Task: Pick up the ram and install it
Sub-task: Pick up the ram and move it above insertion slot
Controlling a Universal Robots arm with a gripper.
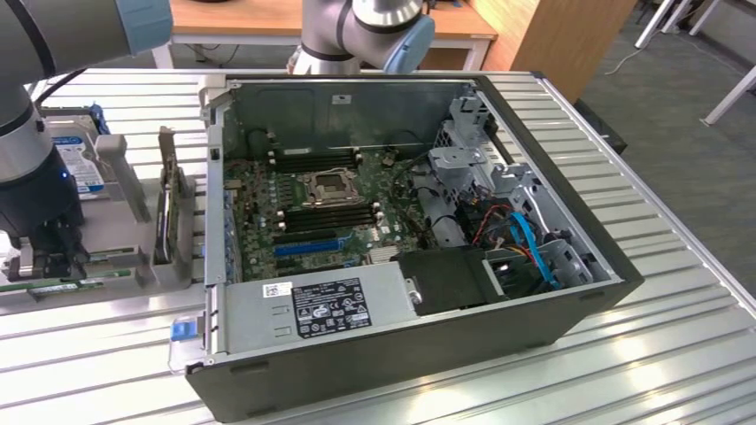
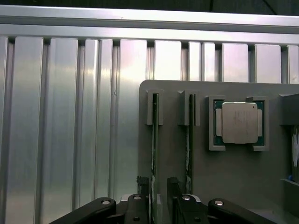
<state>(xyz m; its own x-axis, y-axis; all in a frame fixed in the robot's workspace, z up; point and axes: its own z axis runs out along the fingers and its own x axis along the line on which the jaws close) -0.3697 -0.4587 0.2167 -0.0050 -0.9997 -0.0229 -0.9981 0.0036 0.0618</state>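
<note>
The ram (image 2: 154, 140) is a thin green stick standing on edge in a slot of the grey holder (image 2: 177, 93). A second stick like it (image 2: 189, 140) stands in the neighbouring slot. My gripper (image 2: 158, 184) is down over the first stick, one black finger on each side, open, with a small gap still showing beside the stick. In the exterior view the gripper (image 1: 53, 261) hangs over the holder at the exterior view's left, with a green stick (image 1: 71, 285) lying along the holder below it. The open computer case (image 1: 413, 336) lies to the exterior view's right, with black memory slots (image 1: 331, 217) on its motherboard.
A processor chip (image 2: 239, 122) sits in a pocket of the holder beside the sticks. A hard drive with a blue-and-white label (image 1: 77, 164) and an upright expansion card (image 1: 172, 212) stand between the gripper and the case. The ribbed metal table (image 1: 661, 292) runs all round.
</note>
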